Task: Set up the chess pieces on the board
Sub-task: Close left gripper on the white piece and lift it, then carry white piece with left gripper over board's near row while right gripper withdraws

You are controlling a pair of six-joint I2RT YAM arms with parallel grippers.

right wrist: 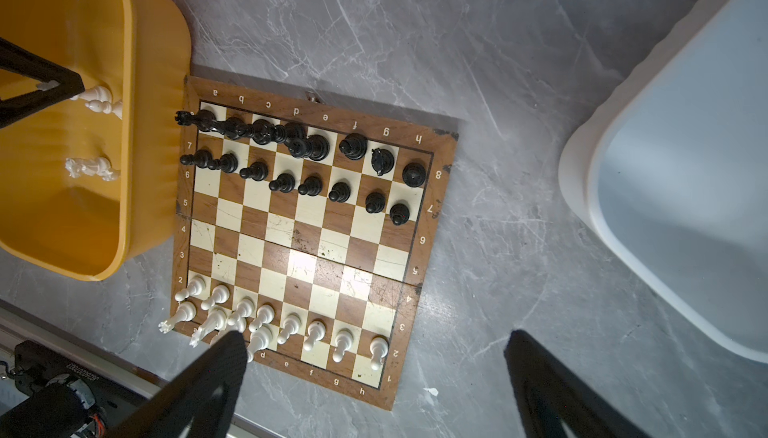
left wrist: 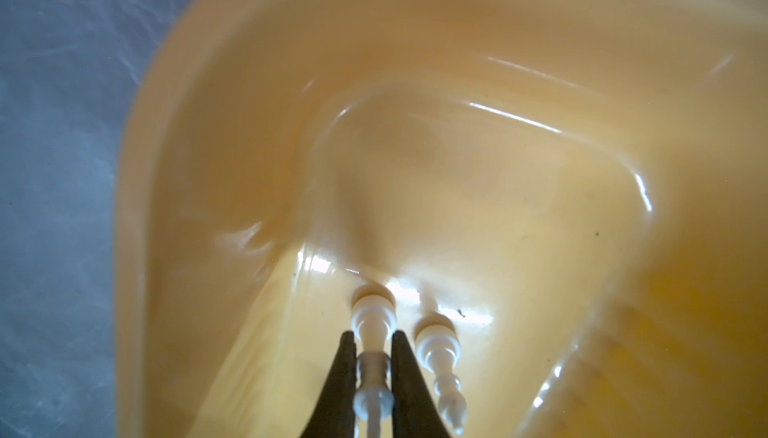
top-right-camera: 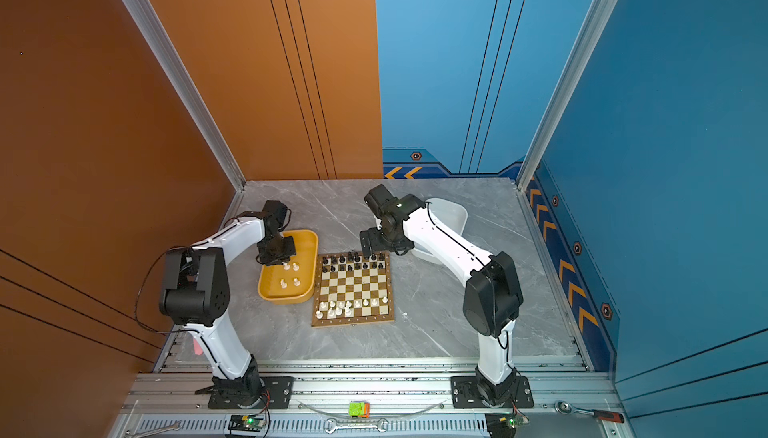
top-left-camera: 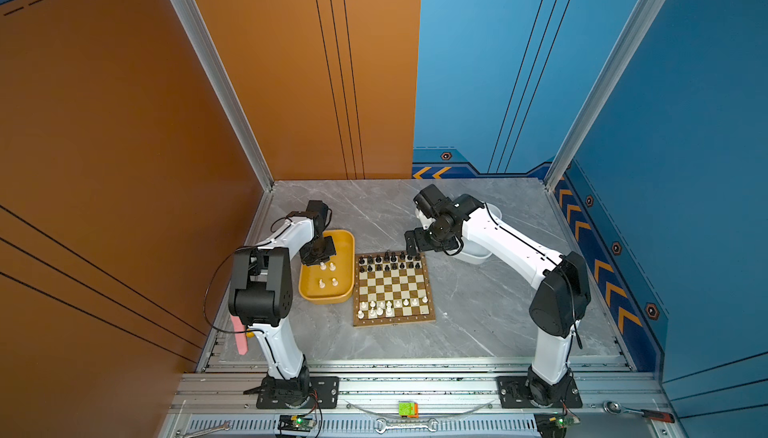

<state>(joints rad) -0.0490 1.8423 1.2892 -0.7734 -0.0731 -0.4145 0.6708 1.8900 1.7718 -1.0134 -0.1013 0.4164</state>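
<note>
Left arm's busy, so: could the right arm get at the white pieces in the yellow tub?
Probably not cleanly: the left gripper is down in the tub, shut on one piece, close beside the others.

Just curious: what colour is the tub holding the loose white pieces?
Yellow. The tub shows well in the right wrist view.

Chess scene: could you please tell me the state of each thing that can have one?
left pincer, shut on a white piece.
right pincer, open, empty.
board, flat; four white back-row squares bare.
black pieces, two full rows.
yellow tub, holds four white pieces.
white tub, looks empty.
</note>
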